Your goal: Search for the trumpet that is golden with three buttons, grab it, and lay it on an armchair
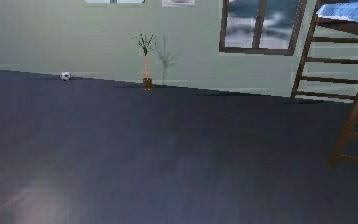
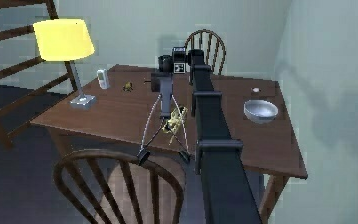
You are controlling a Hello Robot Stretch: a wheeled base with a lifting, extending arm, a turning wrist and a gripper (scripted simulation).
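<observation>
- Gripper [image 2: 167, 150]: it is at the far end of the dark arm [image 2: 215, 140], which reaches out over the wooden table [image 2: 97, 125]. Its far end shows against the tabletop with an object at it, so I cannot tell whether it is open or closed, or whether it holds anything.
- Small golden object [image 2: 172, 125]: it sits at the gripper, near the middle of the table. By its colour it is probably the trumpet, but the buttons are too small to make out. I cannot tell whether it rests on the wood or hangs clear of it.
- Step in hand (judgement): the search appears complete and the grab is under way.
- Next move (judgement): get a firm hold, then lift the object straight up, clear of the tabletop. Draw the arm in without brushing the near chair [image 2: 117, 185]. After that the base must drive off to find an armchair.
- Containers: a grey bowl [image 2: 260, 110] stands on the table to the right of the arm, and nothing can be made out inside it. A white phone handset stands at the far left of the table. In the forward view a pot [image 1: 147, 84] at the far wall holds a thin plant [image 1: 146, 45].
- Other tabletop items: a yellow lamp [image 2: 64, 40] is at the left. A second small golden bit [image 2: 129, 87] lies just right of the handset.
- Surroundings: a far chair [image 2: 205, 45] stands beyond the table. In the forward view a bunk-bed ladder [image 1: 337, 80] is at the right and a black-and-white ball [image 1: 65, 75] lies by the far wall.
</observation>
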